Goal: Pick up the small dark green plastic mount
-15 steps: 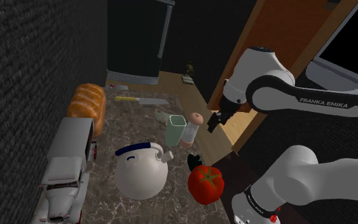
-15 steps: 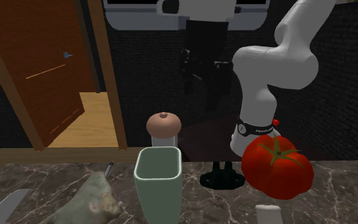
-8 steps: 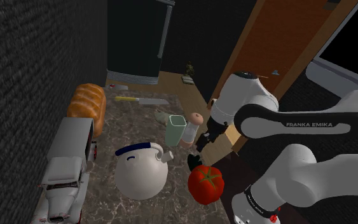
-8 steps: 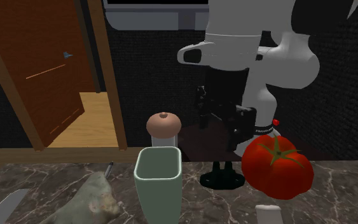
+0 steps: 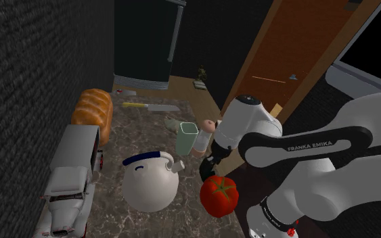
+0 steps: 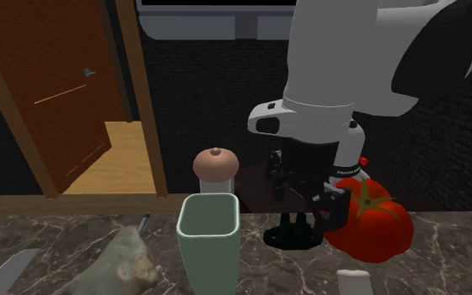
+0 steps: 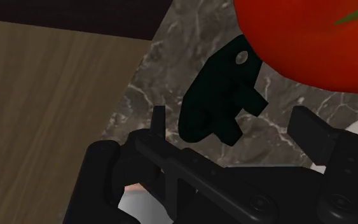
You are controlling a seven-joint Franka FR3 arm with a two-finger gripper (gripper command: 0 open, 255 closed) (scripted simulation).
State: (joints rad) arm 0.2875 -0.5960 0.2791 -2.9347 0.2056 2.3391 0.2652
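Released and spread wide, the hand [image 7: 234, 127] hangs low just beside the big red tomato [image 6: 368, 222]. Its two black fingers [image 7: 160, 121] stand apart, and neither touches anything. In the second exterior view the hand [image 6: 297, 201] sits on the tomato's left, close above the counter.

The white arm [image 5: 297, 145] bends over from the stand and comes down beside the tomato [image 5: 218, 195]. A brown door [image 5: 283, 61] stands well beyond the tomato, past the counter's edge. The dark marbled counter [image 5: 118, 142] carries everything else.

A white toy truck [image 5: 67, 182] lies far from the tomato, along the shoulder view's left side. A round white teapot [image 5: 148, 181] with a blue rim sits near the tomato on that same side. An orange-brown loaf [image 5: 92, 107] lies well beyond the teapot, much farther from the tomato.

A pale green cup [image 6: 209, 243] stands upright near the tomato, on the second exterior view's left of it. A clear shaker with a rounded pinkish top [image 6: 215, 168] stands just behind the cup. A knife with a yellow handle [image 5: 151, 106] lies flat, well beyond the tomato and past the cup.

The small dark green mount [image 7: 219, 95] lies on the counter just beside the tomato [image 7: 304, 38]. In the wrist view it sits in line with the gap between the fingers, with one end running under the tomato's bulge. In the second exterior view the mount [image 6: 293, 235] rests directly below the hand.
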